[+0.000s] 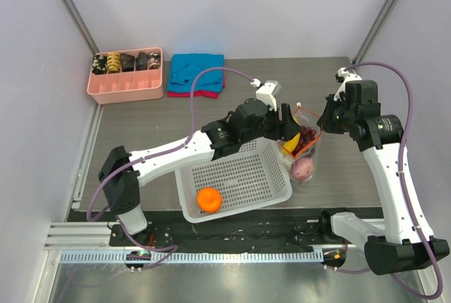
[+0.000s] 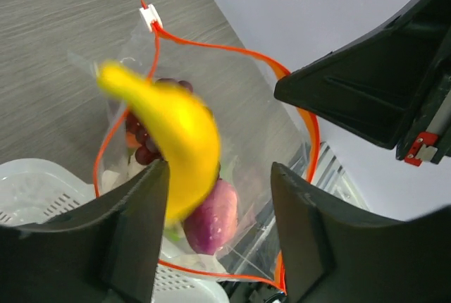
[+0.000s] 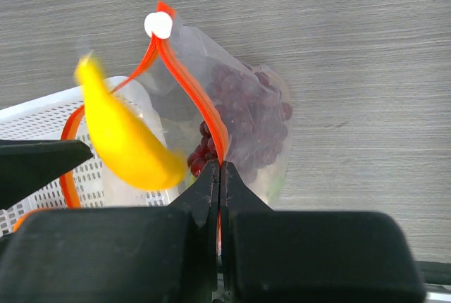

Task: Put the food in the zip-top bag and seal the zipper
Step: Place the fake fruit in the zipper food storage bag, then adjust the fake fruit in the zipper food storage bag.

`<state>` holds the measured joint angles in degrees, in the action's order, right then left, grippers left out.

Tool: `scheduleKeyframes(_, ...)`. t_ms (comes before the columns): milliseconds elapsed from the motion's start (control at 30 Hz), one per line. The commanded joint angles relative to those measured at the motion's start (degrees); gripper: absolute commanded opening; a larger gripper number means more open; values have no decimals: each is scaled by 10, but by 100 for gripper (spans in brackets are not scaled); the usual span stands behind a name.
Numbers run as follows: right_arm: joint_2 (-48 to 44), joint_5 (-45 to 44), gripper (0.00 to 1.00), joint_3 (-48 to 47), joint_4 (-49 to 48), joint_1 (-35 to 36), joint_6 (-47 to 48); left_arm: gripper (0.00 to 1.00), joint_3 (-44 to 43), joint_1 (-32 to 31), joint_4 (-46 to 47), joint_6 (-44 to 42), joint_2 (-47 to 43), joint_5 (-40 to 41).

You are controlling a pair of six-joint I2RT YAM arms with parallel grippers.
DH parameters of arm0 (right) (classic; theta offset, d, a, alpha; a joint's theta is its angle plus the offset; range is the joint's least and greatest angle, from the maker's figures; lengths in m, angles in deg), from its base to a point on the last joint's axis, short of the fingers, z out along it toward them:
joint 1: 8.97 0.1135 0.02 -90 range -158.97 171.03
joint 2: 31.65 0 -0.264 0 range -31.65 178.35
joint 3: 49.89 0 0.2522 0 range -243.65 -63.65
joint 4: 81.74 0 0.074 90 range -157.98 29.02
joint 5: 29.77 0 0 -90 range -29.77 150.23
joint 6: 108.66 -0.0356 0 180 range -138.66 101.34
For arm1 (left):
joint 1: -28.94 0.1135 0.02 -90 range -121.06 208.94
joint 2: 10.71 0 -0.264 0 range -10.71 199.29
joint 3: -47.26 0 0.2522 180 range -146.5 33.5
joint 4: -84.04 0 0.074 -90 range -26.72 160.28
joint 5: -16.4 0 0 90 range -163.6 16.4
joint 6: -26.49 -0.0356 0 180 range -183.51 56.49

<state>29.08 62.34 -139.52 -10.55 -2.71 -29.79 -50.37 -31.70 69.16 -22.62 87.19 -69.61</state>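
The clear zip-top bag stands open at the white basket's right end. Its orange-red zipper rings the mouth. My right gripper is shut on the zipper edge and holds the mouth up; it shows in the top view too. My left gripper is open above the mouth, jaws wide apart, gripping nothing. A yellow banana is blurred over the mouth, beside one left finger. Inside the bag lie dark purple grapes and a purple potato. An orange lies in the basket.
The white mesh basket lies under my left arm, against the bag. A pink tray of dark items and a blue cloth sit at the back left. Walls close in on both sides.
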Motion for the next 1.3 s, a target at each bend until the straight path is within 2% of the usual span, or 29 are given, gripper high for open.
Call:
scheduleKeyframes(0, -7, 4, 1, -15, -32, 2, -3, 66, -22, -2, -10, -42, -45, 4)
scheduleKeyframes(33, -7, 4, 1, -15, -32, 2, 0, 72, -22, -2, -11, -54, -60, 4)
scheduleKeyframes(133, -8, 4, 1, -14, -33, 2, 0, 79, -23, 2, -24, -111, -101, 15)
scheduleKeyframes(167, -9, 4, 1, -14, -34, 2, 0, 81, -26, 3, -53, -130, -115, 7)
scheduleKeyframes(200, -9, 4, 1, -14, -35, 2, 0, 90, -28, 7, -78, -156, -127, -8)
scheduleKeyframes(267, -11, 5, 1, -13, -34, 2, 1, 98, -51, 17, -154, -247, -157, -25)
scheduleKeyframes(300, -13, 7, 1, -11, -35, 2, 1, 100, -56, 18, -235, -269, -163, -21)
scheduleKeyframes(367, -13, 9, 1, -9, -36, 2, 2, 100, -45, 42, -299, -324, -194, -35)
scheduleKeyframes(433, -12, 14, 1, -5, -38, 2, 1, 100, -9, 67, -371, -380, -220, -144)
scheduleKeyframes(467, -12, 14, 1, -4, -40, 2, -1, 100, 5, 81, -391, -446, -244, -179)
scheduleKeyframes(567, -16, 19, 1, -2, -43, 2, -3, 100, 35, 98, -486, -543, -259, -229)
scheduleKeyframes(667, -20, 20, 1, -1, -47, 2, -5, 89, 35, 100, -478, -509, -256, -238)
scheduleKeyframes(767, -18, 19, 1, -4, -47, 2, -11, 77, 25, 101, -406, -461, -239, -250)
scheduleKeyframes(867, -19, 18, 1, -5, -47, 2, -11, 64, -22, 101, -353, -380, -186, -241)
scheduleKeyframes(900, -20, 17, 1, -5, -47, 2, -9, 56, -36, 101, -342, -324, -172, -232)
scheduleKeyframes(1000, -23, 18, 1, -2, -46, 2, -7, 56, -94, 100, -320, -246, -113, -197)
scheduleKeyframes(1033, -23, 18, 1, -3, -46, 2, -9, 56, -120, 100, -316, -197, -86, -200)
scheduleKeyframes(1133, -24, 21, 1, -3, -47, 2, -12, 49, -165, 87, -306, -105, -44, -169)
scheduleKeyframes(1167, -23, 19, 1, -5, -46, 2, -10, 49, -177, 67, -310, -95, -36, -136)
scheduleKeyframes(1267, -22, 19, 1, -9, -45, 2, -9, 50, -196, 39, -314, -66, -18, -107)
